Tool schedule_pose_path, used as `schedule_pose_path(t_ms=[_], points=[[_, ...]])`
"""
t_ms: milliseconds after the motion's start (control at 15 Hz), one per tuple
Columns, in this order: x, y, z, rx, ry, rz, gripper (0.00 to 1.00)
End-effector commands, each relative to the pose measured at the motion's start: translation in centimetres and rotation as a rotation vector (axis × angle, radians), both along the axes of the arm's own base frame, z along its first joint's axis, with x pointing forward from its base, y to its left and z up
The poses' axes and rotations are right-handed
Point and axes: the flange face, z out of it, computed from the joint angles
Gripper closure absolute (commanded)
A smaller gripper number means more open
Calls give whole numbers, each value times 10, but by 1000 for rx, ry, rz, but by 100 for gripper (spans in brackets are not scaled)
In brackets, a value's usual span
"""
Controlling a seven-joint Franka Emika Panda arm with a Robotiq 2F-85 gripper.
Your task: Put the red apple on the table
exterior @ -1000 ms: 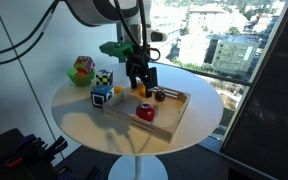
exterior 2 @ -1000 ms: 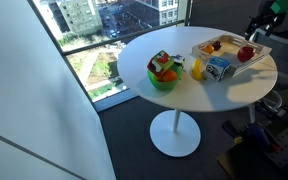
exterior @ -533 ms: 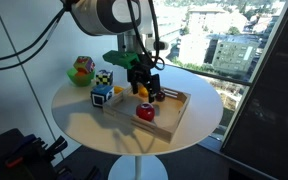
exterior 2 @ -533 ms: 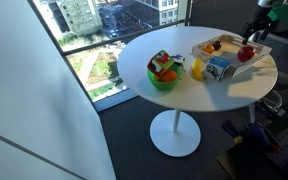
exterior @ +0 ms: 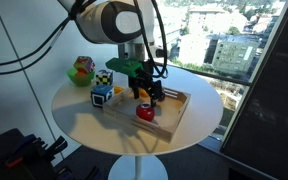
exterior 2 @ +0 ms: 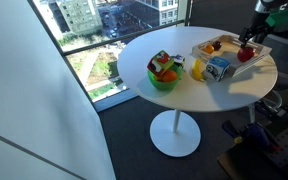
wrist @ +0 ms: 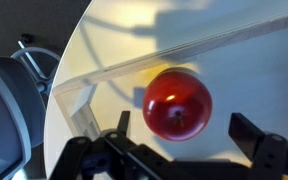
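The red apple (wrist: 178,103) lies in the wooden tray (wrist: 84,95), glossy with its stem dimple up. It also shows in both exterior views (exterior: 144,113) (exterior 2: 245,54). My gripper (wrist: 184,135) is open and hangs right above the apple, one finger on each side, not touching it. In an exterior view the gripper (exterior: 145,95) sits just over the apple near the tray's front end. The round white table (exterior: 79,115) carries the tray.
A toy block (exterior: 102,95) and a yellow fruit (exterior: 117,91) stand beside the tray. A green bowl of fruit (exterior: 81,70) is at the table's far edge. A small dark fruit (exterior: 159,96) lies in the tray. A window wall is behind.
My gripper has moved along the tray toward the apple and come lower, and now hangs right over it. The apple has not moved.
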Motion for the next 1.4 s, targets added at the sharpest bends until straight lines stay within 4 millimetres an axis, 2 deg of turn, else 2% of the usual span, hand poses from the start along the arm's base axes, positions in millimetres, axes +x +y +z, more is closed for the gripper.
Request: schedule_pose_path(t_ms=[0, 533, 1267, 1333], points=[[11, -5, -6, 1, -17, 27, 0], [16, -5, -25, 27, -8, 47, 0], [23, -5, -42, 31, 14, 41, 0], [15, -4, -43, 28, 25, 40, 0]])
